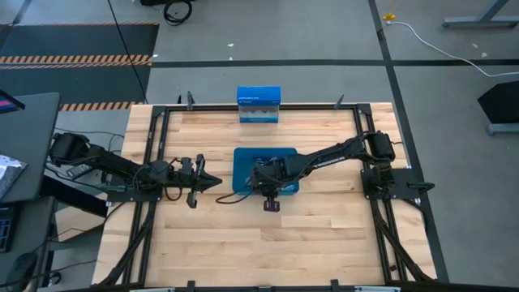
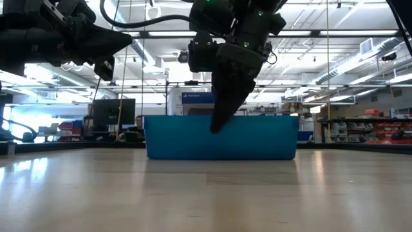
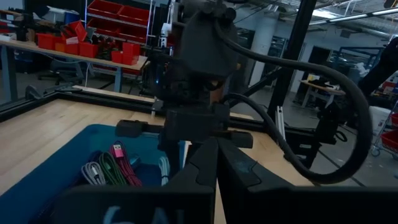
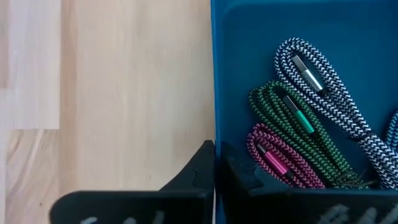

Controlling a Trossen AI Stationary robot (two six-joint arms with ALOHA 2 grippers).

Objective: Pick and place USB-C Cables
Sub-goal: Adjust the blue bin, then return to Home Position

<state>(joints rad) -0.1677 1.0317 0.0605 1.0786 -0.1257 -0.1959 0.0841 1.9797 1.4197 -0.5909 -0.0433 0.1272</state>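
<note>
A blue bin (image 1: 239,154) (image 2: 270,138) sits mid-table. In the right wrist view, a grey-white cable (image 4: 323,93), a green cable (image 4: 292,118) and a magenta cable (image 4: 280,162) lie bundled on the bin's floor, and a pale blue cable (image 4: 392,134) shows at the picture's edge. Purple and teal cables are out of view. My right gripper (image 4: 216,152) (image 2: 215,125) is shut, points down and stands over the bin's wall (image 4: 213,74). My left gripper (image 1: 216,180) (image 3: 217,155) is shut and hovers left of the bin, pointing at it. My right gripper's shut fingers (image 4: 199,165) stand right over the rim of the bin's wall (image 4: 213,124), coming from above. I cannot tell whether they touch it. The cables lie beside the fingers, apart from them.
A blue-and-white box (image 1: 259,105) stands at the table's far edge. A black frame (image 1: 162,122) runs round the wooden top. Bare wood (image 1: 268,243) lies near of the bin and on both its sides. My left arm hangs high in the low view (image 2: 64,32).
</note>
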